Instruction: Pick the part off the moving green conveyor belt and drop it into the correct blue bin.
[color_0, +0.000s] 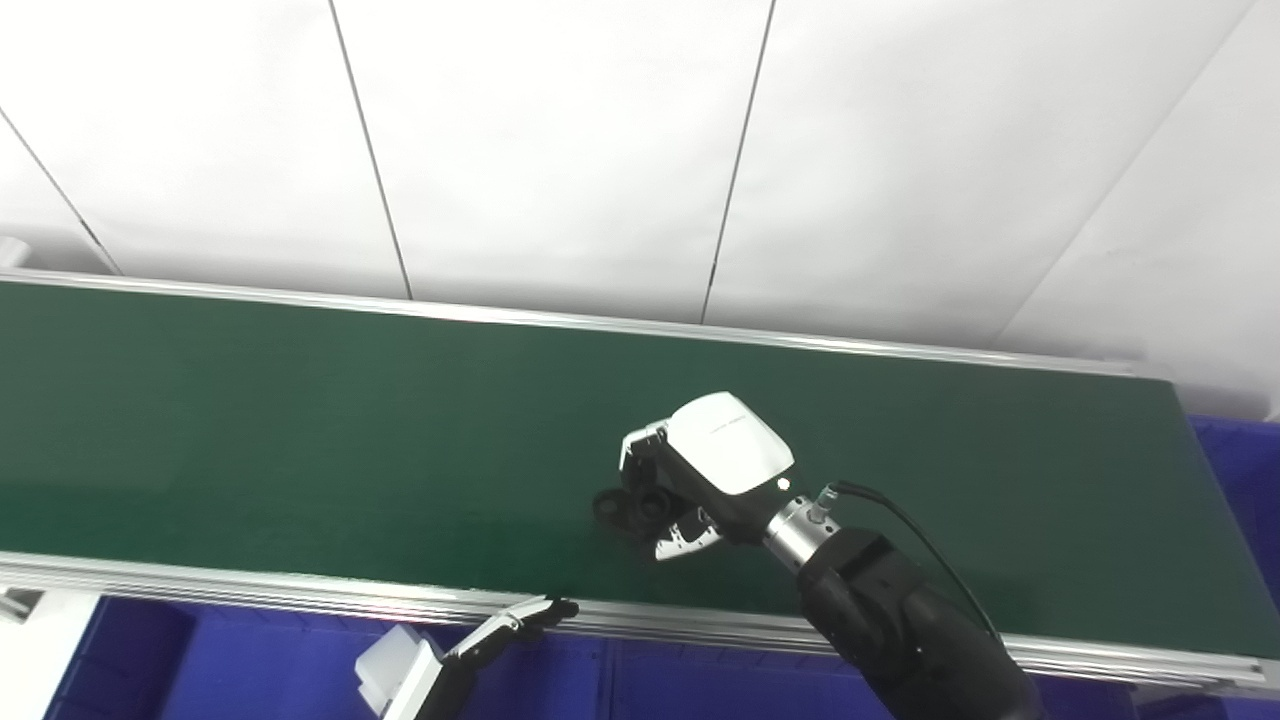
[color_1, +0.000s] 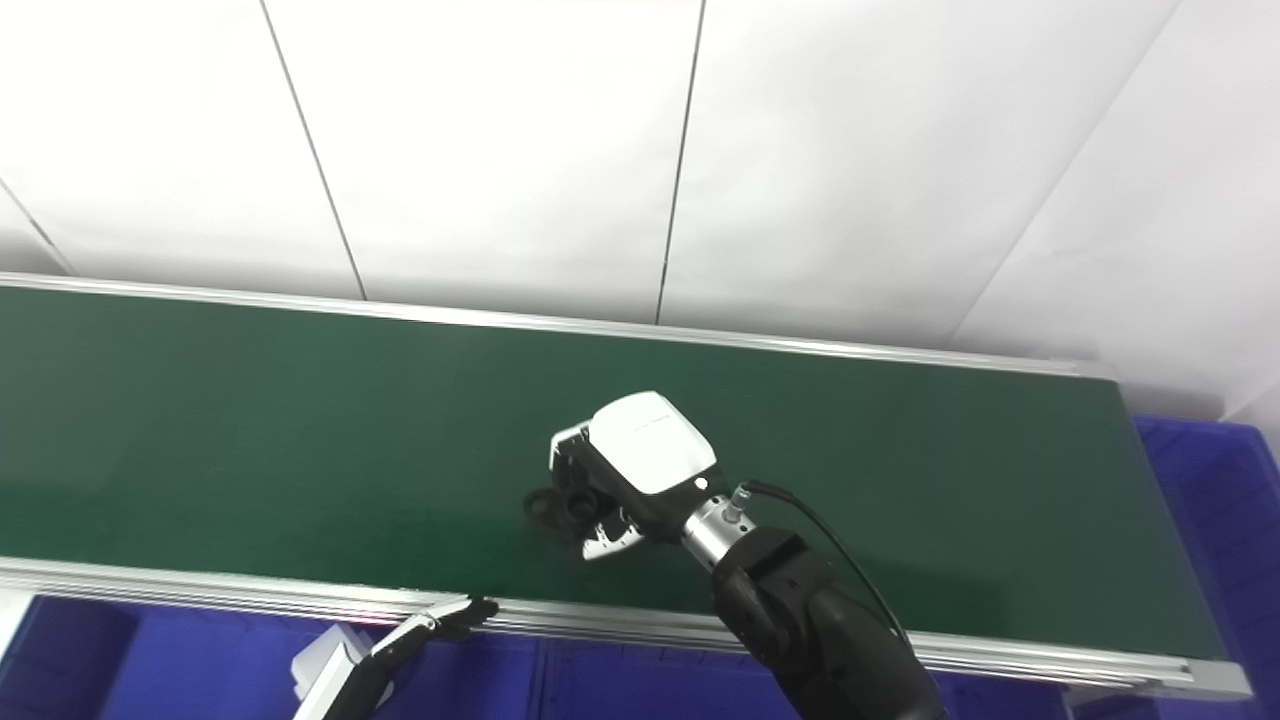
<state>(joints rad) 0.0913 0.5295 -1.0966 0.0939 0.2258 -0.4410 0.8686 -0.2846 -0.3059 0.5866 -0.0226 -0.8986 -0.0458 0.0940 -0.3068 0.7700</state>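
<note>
A small black part (color_0: 622, 508) with a ring-shaped lug lies low on the green conveyor belt (color_0: 300, 420), near the middle of its length. My right hand (color_0: 710, 465) reaches in from the bottom right and sits over the part with its fingers curled around it. Only the part's left end shows; the rest is hidden under the palm. My left hand (color_0: 480, 645) stays low at the bottom edge, just below the belt's front rail, with its fingers stretched out and nothing in them.
A metal rail (color_0: 250, 590) runs along the belt's front edge and another along the back. Blue bins show below the front rail (color_0: 250, 665) and past the belt's right end (color_0: 1245, 480). White wall panels stand behind the belt.
</note>
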